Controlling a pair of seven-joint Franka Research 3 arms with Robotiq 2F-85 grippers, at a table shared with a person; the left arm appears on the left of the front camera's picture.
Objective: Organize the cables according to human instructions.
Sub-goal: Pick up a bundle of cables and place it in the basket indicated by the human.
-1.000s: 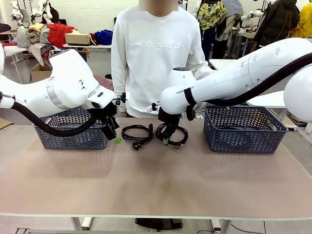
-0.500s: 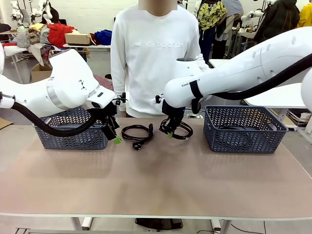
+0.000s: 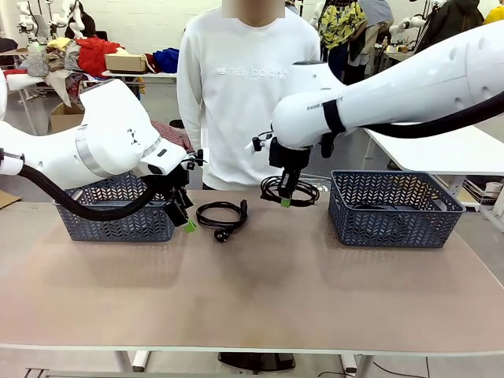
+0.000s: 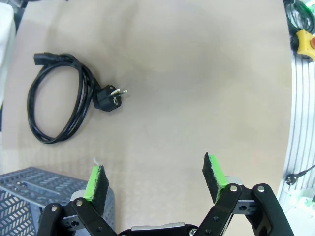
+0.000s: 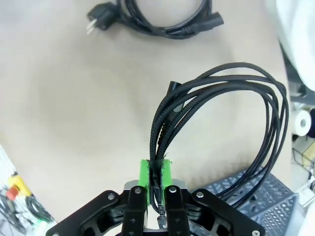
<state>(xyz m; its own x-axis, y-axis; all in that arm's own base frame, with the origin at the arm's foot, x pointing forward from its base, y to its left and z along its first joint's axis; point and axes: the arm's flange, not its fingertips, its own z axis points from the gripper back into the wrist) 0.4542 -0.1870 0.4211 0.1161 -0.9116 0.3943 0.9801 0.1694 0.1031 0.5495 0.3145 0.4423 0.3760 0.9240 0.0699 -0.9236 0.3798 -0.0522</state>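
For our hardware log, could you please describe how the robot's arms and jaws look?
The left arm and right arm are glossy white with rounded joints; a thick black hose trails along each. Their jaws are black with green pads.

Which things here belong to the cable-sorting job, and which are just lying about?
Job: braided cable coil in the right arm's jaws; plain cable coil on the table; left basket; right basket.
Lying about: red cloth pile, cardboard box, blue cloth behind the person.

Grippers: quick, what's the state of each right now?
Left gripper: open, holding nothing.
Right gripper: closed on a coiled black cable.
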